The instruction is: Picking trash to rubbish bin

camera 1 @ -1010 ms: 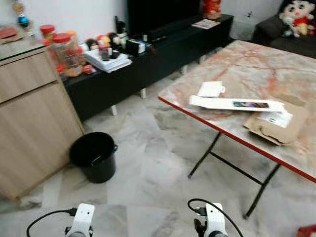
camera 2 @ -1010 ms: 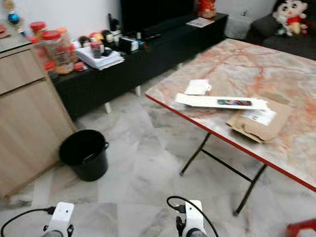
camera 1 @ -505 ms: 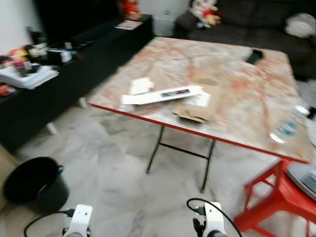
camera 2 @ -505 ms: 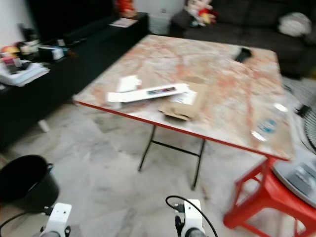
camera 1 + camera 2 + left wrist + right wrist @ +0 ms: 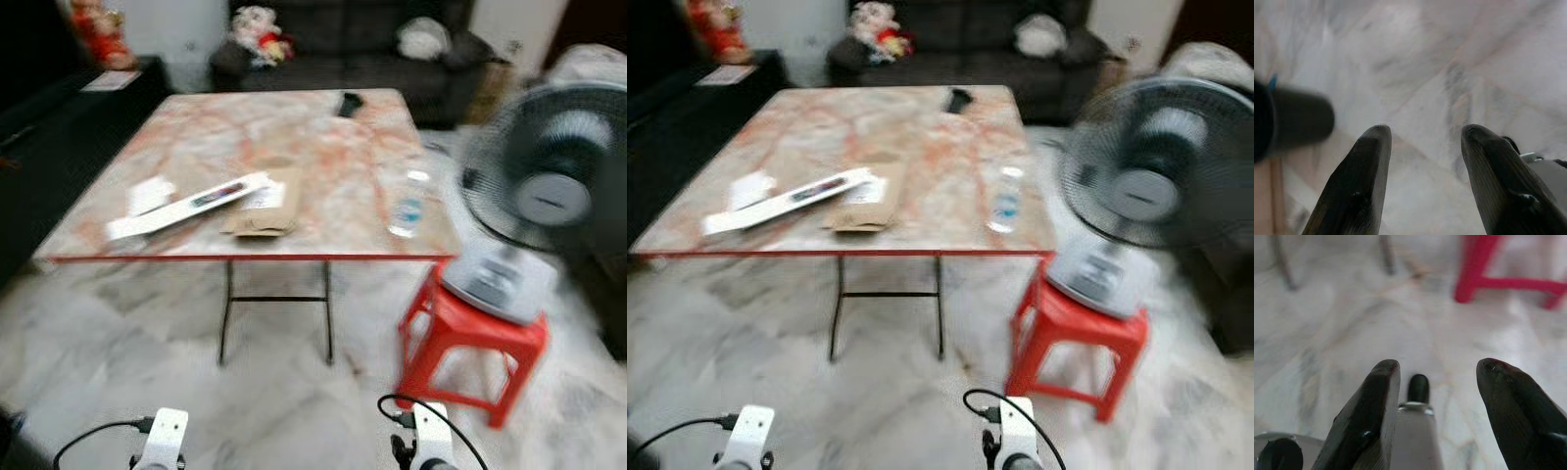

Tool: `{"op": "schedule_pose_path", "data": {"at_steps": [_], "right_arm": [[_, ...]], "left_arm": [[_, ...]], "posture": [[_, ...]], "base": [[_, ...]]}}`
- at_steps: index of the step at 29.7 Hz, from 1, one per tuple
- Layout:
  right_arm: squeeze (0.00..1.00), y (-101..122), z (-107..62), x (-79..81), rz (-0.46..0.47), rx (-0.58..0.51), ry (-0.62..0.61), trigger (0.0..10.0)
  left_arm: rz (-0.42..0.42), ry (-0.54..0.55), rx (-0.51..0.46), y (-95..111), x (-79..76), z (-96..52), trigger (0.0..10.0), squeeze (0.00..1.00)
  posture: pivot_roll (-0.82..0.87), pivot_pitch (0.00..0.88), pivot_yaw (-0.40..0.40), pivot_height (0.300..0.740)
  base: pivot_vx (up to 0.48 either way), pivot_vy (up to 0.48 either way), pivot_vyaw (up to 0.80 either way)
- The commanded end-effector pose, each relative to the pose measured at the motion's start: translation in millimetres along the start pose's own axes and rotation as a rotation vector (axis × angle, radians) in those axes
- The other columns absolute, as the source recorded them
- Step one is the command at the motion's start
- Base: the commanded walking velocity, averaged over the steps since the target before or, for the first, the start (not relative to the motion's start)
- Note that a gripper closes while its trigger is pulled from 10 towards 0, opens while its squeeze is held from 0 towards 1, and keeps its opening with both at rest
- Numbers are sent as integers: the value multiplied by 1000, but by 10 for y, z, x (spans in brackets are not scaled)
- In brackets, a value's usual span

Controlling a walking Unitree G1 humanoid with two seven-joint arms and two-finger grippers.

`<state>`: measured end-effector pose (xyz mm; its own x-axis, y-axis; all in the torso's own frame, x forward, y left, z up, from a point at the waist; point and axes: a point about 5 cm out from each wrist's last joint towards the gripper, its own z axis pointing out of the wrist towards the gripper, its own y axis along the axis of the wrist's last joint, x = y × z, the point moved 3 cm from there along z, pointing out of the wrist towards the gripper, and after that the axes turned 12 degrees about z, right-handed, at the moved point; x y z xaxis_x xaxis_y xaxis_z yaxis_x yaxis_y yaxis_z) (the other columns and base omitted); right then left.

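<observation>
Both arms hang low over bare floor: left gripper (image 5: 1422, 181) and right gripper (image 5: 1437, 411), fingers spread wide, holding nothing. Candidate trash lies on the table (image 5: 323, 166): long white packet (image 5: 186, 204) at 10 o'clock, brown envelope (image 5: 263, 204), plastic bottle (image 5: 409, 204) at 1 o'clock. Judged step: approach; a reach requires closing in.

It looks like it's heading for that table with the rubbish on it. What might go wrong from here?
The fan sits on a red stool right beside the table; a close pass might knock it over. The plastic bottle stands near the table's edge and could be swept off when an arm reaches for the brown envelope. The head views are blurred, so aiming a hand may be unreliable for now.
</observation>
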<state>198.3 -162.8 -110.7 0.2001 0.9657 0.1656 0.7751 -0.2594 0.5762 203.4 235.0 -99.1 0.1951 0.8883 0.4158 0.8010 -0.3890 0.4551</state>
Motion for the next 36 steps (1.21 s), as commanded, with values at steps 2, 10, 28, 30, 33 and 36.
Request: {"op": "schedule_pose_path", "data": {"at_steps": [2, 10, 28, 30, 33, 36], "right_arm": [[0, -8, -1, 6, 20, -3, -3, 10000], [0, 2, -4, 2, 27, -19, -4, 10000], [0, 89, 6, -11, 14, -39, 4, 10000], [0, 92, 6, -9, 16, -42, 4, 10000], [0, 60, 4, 15, 18, -34, 10, 10000], [0, 22, 1, 37, 12, -24, 16, 10000]], "left_arm": [[-16, 7, -1, 4, 9, 1, 10000, 0], [-23, 3, -25, 37, -6, -1, 10000, 0], [-65, -5, -39, 119, -57, 4, 10000, 0], [-62, -5, -38, 120, -53, 5, 10000, 0], [-64, 2, -42, 130, -19, 9, 10000, 0], [-72, 12, -43, 123, 15, 10, 10000, 0]], "posture": [[-16, 14, 10, 740], [-20, 5, 12, 740], [-81, 0, 9, 740], [-74, 0, 12, 740], [-47, 0, 10, 740], [-32, 0, 7, 740]], "base": [[0, 0, -800], [0, 0, 0], [0, 16, 0], [0, 285, 0], [0, 437, 0], [0, 349, 0]]}}
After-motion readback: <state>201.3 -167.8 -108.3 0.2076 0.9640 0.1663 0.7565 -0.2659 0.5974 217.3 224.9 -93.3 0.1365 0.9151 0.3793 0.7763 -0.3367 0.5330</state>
